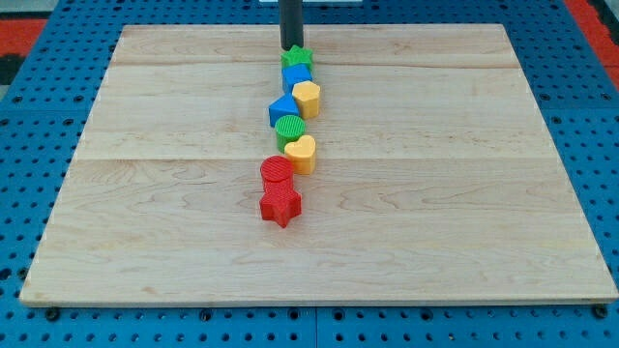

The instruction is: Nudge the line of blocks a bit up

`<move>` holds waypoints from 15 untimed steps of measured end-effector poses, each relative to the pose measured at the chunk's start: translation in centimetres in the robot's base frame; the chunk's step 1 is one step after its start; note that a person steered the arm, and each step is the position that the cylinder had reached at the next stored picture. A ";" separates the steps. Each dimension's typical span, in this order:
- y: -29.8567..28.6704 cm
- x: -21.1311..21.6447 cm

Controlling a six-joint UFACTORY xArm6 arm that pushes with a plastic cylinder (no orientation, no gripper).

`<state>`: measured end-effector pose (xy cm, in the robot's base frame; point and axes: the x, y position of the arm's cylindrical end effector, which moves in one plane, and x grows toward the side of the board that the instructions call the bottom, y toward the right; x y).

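Observation:
A line of blocks runs down the middle of the wooden board (145,193). From the view's top: a green star (298,58), a blue block (296,77), a yellow block (308,98), a blue block (283,110), a green cylinder (290,129), a yellow heart (301,153), a red cylinder (277,172) and a red star (280,204). The blocks touch or nearly touch each other. My tip (291,47) stands at the view's top end of the line, right behind the green star, touching or almost touching it.
The board lies on a blue perforated surface (39,309). The board's top edge is close behind my tip. A red area (19,29) shows in the view's top left corner and another in the top right.

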<state>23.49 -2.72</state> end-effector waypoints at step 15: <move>-0.4 34.8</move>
<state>58.33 -3.17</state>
